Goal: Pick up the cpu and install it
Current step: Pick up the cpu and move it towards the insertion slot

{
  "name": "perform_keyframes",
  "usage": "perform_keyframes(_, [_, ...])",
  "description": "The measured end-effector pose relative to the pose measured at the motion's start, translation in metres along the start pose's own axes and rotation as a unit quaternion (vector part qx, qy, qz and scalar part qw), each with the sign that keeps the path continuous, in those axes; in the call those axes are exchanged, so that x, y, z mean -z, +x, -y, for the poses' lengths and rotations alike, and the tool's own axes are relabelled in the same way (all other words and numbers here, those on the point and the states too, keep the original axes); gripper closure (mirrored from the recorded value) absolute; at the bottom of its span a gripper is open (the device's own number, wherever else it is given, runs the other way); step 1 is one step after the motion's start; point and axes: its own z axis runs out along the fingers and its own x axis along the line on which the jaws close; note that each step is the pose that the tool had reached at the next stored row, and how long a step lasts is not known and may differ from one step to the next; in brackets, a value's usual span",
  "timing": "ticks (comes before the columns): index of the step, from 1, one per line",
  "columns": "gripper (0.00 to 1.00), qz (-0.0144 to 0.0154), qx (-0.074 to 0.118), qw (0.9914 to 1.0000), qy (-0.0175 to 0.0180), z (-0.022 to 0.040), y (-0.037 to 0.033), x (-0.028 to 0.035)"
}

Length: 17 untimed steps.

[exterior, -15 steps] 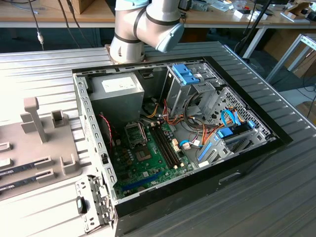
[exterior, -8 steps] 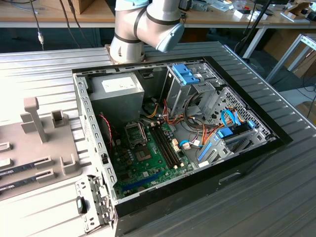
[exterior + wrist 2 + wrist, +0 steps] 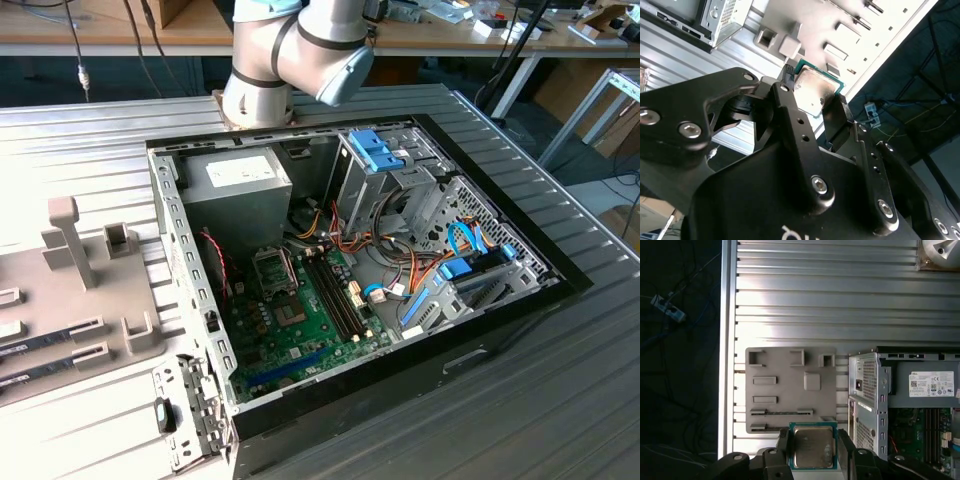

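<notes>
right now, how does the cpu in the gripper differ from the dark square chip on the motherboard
Colour: the cpu has a silvery top with a green rim; the dark square chip is near black.
Place: the cpu is clamped in the gripper, outside the computer case; the dark square chip lies on the green motherboard inside the case.
Both are flat and square.

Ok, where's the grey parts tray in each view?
Exterior view: grey tray at the exterior view's left, beside the computer case.
First wrist view: grey tray past the cpu, beside the computer case.
Second wrist view: grey tray behind the cpu.
Shared landmark: the computer case.
</notes>
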Motion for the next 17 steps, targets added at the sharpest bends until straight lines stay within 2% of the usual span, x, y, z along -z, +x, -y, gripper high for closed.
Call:
perform_keyframes(11, [0.53,0.0,0.0,1.0,0.0,0.0002,-0.0178,-0.0025])
perform_keyframes(14, [0.53,-0.0001,0.0,1.0,0.0,0.0003,-0.0238,-0.0034])
perform_keyframes(17, [0.53,-0.0001,0.0,1.0,0.0,0.0004,-0.0328,-0.0049])
